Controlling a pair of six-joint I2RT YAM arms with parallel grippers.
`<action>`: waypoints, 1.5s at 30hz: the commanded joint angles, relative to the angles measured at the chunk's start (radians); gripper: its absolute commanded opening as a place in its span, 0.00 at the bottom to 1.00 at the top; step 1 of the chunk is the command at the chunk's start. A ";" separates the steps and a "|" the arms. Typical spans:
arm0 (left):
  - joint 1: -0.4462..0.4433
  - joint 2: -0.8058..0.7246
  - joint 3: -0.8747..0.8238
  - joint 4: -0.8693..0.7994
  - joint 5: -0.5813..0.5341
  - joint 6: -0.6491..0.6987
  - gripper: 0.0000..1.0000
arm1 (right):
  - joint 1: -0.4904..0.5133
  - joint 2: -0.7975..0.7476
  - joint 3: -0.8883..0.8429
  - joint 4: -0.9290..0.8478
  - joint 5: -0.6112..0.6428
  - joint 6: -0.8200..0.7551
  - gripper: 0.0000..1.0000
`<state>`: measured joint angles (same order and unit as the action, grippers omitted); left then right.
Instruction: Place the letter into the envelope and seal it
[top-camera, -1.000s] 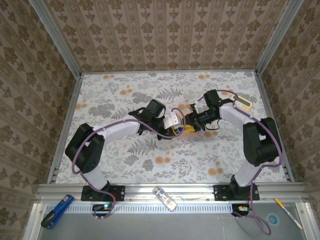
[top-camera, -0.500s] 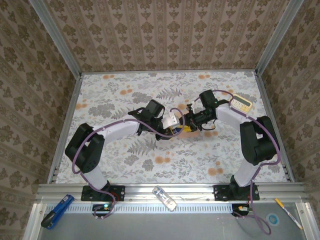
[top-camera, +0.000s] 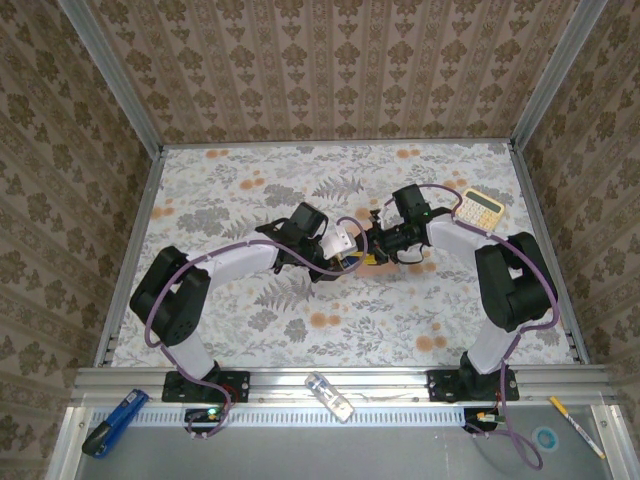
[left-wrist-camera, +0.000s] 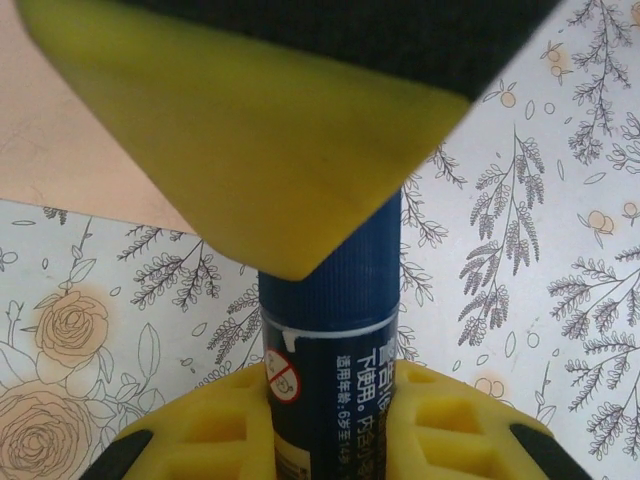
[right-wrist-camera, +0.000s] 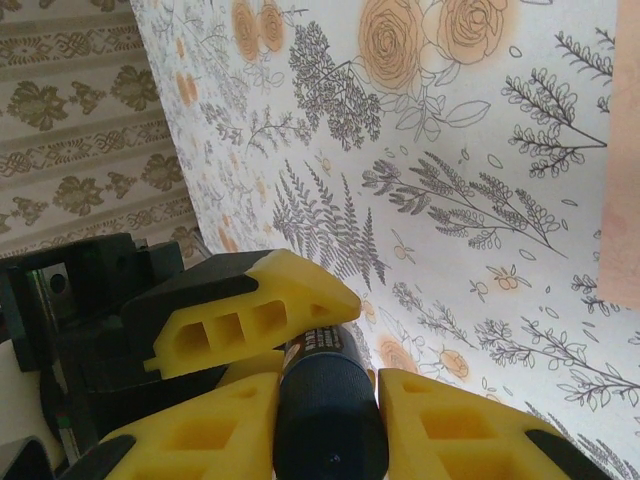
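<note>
**Glue stick held by both grippers; paper flat on table (top-camera: 230, 200)**
Left gripper (left-wrist-camera: 330, 425) pinches the body of the blue glue stick (left-wrist-camera: 330, 300), and the right gripper (right-wrist-camera: 328, 425) pinches its other end. Peach paper (left-wrist-camera: 60, 130) lies flat just beside them; I cannot tell whether it is letter or envelope. It is likely light, limp and easily creased, so best taken at an edge. Wrist views give the paper's edge; the top view gives the arms meeting mid-table and a calculator (top-camera: 480, 207).

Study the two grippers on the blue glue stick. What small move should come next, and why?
Probably pull the grippers gently apart along the stick to uncap it. The left gripper and right gripper each clamp an end of the blue glue stick, and no glue shows.
</note>
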<state>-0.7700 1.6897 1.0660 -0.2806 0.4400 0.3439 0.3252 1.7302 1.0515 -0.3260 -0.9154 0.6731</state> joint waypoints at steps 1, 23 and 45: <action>-0.022 -0.028 0.024 0.231 0.039 -0.013 0.00 | 0.075 0.013 -0.007 0.060 -0.106 0.042 0.29; -0.010 -0.045 -0.038 0.279 -0.021 -0.059 0.00 | 0.094 0.038 0.028 0.061 -0.099 0.055 0.29; 0.004 -0.108 -0.116 0.029 -0.272 -0.279 0.00 | -0.095 0.039 0.206 -0.190 0.001 -0.117 0.50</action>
<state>-0.7670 1.5993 0.9447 -0.1577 0.2420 0.1463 0.2497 1.7851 1.2278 -0.4385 -0.9398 0.6037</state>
